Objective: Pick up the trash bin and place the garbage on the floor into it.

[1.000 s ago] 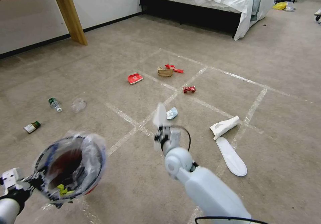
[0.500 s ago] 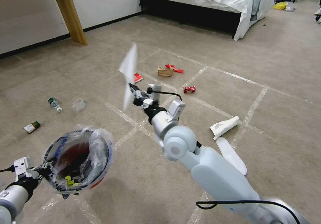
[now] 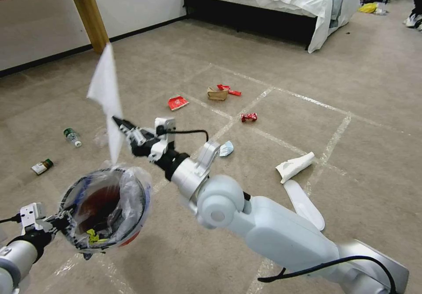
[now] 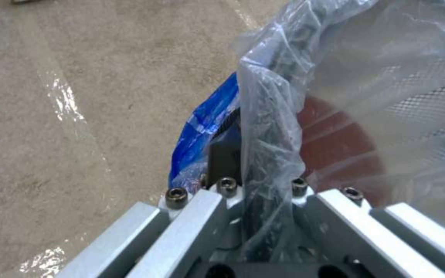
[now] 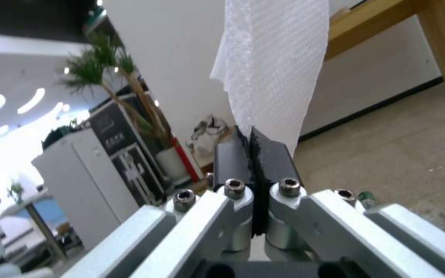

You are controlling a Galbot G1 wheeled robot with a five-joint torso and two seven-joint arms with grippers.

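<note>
Two grippers clamped: right gripper (image 3: 118,122) pinching white paper (image 3: 105,92) (above trash bin (image 3: 105,208)), left gripper (image 3: 59,223) gripping rim.

Right claw (image 3: 118,122) with white paper (image 3: 105,94) — from floor to above trash bin (image 3: 105,206).

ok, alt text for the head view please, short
The right gripper pinches a white paper sheet above the small round red trash bin with a crinkled clear liner, which the left gripper holds by its rim. More litter, including a white flat slipper, lies on the beige taped carpet.
</note>
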